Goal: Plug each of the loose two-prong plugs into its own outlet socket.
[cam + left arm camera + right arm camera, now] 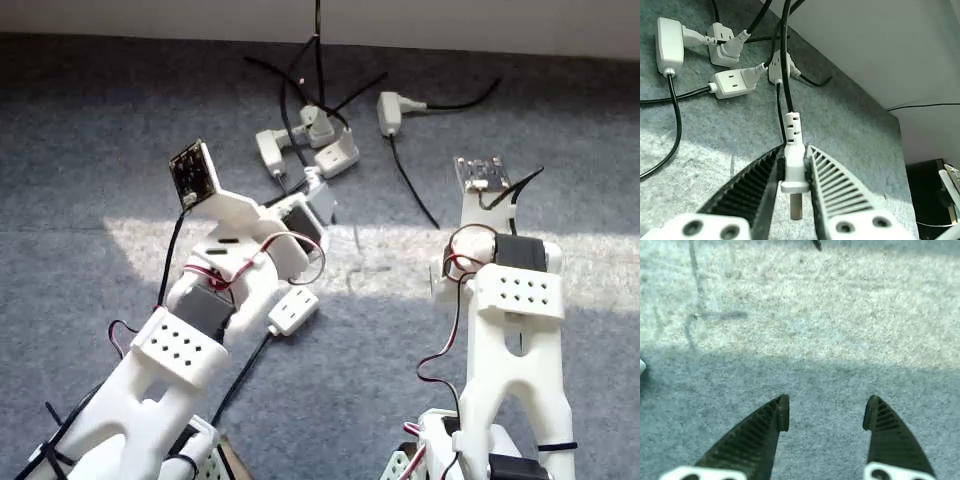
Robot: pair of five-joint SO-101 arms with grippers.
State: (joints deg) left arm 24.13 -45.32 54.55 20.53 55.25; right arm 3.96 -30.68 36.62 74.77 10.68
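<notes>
Left wrist view is showing the left fingers [835, 175] clamping a probably light, rigid plug [792, 167] at lower centre by its body; its stiff cord [785, 60] is likely tugging. Right fingers [762, 435] are gaping, empty.

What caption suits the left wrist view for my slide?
Left end effector shut on a white two-prong plug, its black cord running past an outlet socket on carpet.
</notes>
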